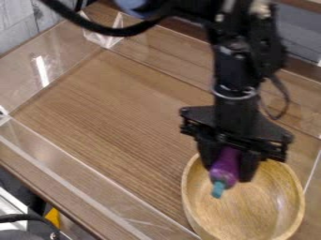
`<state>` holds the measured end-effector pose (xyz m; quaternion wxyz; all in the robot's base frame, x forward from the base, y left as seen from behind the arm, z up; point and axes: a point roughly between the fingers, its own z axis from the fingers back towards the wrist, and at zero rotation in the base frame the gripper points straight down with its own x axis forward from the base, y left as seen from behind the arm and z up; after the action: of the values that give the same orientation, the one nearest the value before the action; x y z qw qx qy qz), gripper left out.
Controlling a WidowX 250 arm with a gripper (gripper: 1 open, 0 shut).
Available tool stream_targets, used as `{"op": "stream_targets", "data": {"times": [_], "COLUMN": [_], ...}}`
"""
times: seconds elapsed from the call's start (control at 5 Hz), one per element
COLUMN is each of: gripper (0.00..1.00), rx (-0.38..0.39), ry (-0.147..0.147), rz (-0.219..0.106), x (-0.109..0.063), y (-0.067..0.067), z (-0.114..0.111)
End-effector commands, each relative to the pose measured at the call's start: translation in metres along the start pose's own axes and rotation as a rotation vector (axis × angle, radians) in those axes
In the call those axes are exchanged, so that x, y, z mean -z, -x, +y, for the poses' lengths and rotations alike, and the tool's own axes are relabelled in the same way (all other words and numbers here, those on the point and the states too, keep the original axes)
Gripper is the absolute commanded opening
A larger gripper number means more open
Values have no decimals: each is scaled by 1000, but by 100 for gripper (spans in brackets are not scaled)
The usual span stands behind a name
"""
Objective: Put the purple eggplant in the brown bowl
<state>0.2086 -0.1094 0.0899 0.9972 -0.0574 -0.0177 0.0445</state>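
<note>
now the purple eggplant (224, 170) is seen hanging over the brown bowl (283, 223), stem tip pointing down toward the wooden floor of it. the gripper (228, 167) is clamped on the eggplant, its black fingers pressed against the glossy purple body from either side, with the arm standing tall above and pointing straight down. the carrying part looks done, as the eggplant is held above the bowl's far-left portion, inside the line of the thick rim. it has not been set down; a gap between the teal tip and the bowl's grain appears to be left, though how much cannot be judged from this single view. what is left, by the look of it: a lowering, an opening of the jaws, and a withdrawal. the wooden table (113, 112) inside the clear walls (51, 164) is bare of anything else.
</note>
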Motion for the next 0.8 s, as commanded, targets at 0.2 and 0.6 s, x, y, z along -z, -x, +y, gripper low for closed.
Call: {"op": "stream_targets", "data": {"times": [0.2, 0.6], "gripper": [0, 0], "rx": [227, 303], "ry": [4, -37], "rz": [-31, -67], "x": [4, 25], "y": [-6, -18], "z": [-13, -14]}}
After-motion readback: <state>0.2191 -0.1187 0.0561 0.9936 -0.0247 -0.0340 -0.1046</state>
